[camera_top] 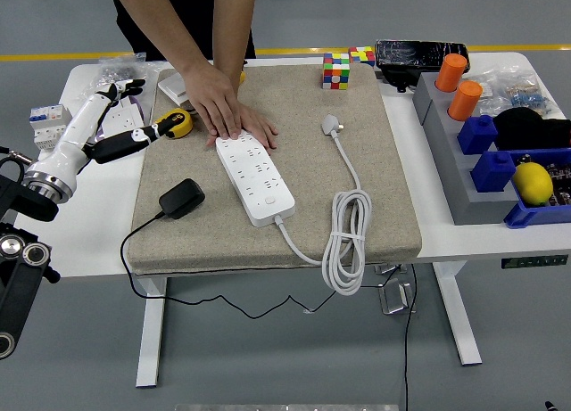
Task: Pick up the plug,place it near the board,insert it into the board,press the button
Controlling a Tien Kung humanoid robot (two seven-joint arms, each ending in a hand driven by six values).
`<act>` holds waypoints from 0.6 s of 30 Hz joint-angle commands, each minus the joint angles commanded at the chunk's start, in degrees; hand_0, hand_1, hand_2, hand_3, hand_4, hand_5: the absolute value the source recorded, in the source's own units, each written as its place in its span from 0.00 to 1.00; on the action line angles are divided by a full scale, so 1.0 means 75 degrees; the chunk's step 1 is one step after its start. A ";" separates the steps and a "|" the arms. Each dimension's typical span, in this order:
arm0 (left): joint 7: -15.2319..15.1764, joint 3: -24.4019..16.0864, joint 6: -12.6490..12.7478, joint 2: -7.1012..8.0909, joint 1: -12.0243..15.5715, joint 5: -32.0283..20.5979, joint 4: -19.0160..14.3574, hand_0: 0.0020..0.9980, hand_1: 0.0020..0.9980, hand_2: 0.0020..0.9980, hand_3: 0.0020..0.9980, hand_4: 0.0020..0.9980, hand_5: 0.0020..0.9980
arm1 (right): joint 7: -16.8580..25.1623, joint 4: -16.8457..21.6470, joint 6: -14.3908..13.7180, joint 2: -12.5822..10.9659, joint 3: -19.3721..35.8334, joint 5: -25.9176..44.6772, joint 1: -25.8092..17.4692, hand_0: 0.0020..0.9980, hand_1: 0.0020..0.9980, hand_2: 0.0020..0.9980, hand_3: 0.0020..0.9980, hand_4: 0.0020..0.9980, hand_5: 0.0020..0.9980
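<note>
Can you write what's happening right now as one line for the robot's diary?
left hand: open, raised, left of mat | black plug adapter: on beige mat, untouched | white power strip: person's hand holding far end | right hand: unseen

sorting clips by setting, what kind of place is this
Probably a robotics lab or workshop floor: a white table on grey floor with a yellow line, a power strip on a beige mat, and blue bins of test props.

Glossy white plastic power strip (256,179) lies on rough beige cloth mat (375,175).
</note>
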 joint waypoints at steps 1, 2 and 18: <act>-0.0016 0.0042 0.0022 0.0002 -0.0023 0.0199 0.0080 0.95 0.99 0.92 0.92 1.00 0.51 | 0.0000 0.0001 0.0000 0.0001 0.0003 -0.0002 0.0001 0.90 0.83 0.79 0.81 1.00 0.98; -0.0048 0.0091 0.0069 0.0002 -0.0054 0.0326 0.0155 0.95 0.99 0.92 0.92 1.00 0.51 | 0.0001 0.0003 0.0000 0.0002 0.0009 -0.0006 0.0003 0.90 0.83 0.79 0.81 1.00 0.98; -0.0039 0.0867 -0.0194 -0.0221 -0.0496 0.0261 0.1696 0.92 0.92 0.88 0.89 1.00 0.61 | 0.0012 -0.0003 0.0001 -0.0002 0.0044 0.0045 -0.0007 0.90 0.83 0.79 0.81 1.00 0.98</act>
